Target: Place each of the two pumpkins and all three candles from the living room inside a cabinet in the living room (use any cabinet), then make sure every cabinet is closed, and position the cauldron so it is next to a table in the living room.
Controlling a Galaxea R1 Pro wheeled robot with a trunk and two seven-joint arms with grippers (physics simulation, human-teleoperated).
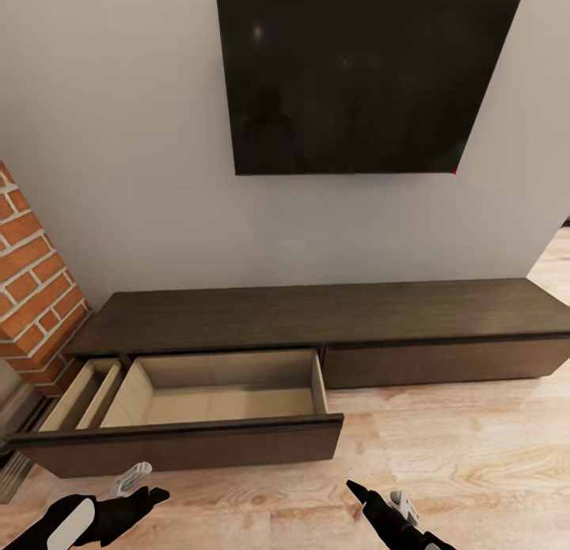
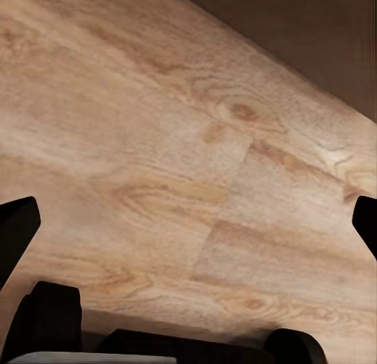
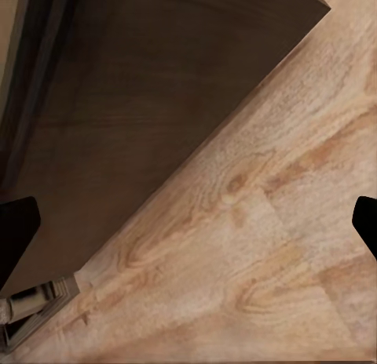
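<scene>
Overhead, a grey wall (image 1: 119, 138) is seen with a black television (image 1: 360, 79) mounted on it and a brick column (image 1: 32, 289) at the left. Below it the long dark-brown cabinet (image 1: 332, 316) is set against the wall; its left drawer (image 1: 222, 400) is pulled fully out over the wooden floor (image 1: 475, 455), and its pale beige inside holds nothing. The right front is shut. The left gripper (image 2: 188, 215) and right gripper (image 3: 188, 215) are held low just before the drawer front, fingers spread wide, nothing grasped.
</scene>
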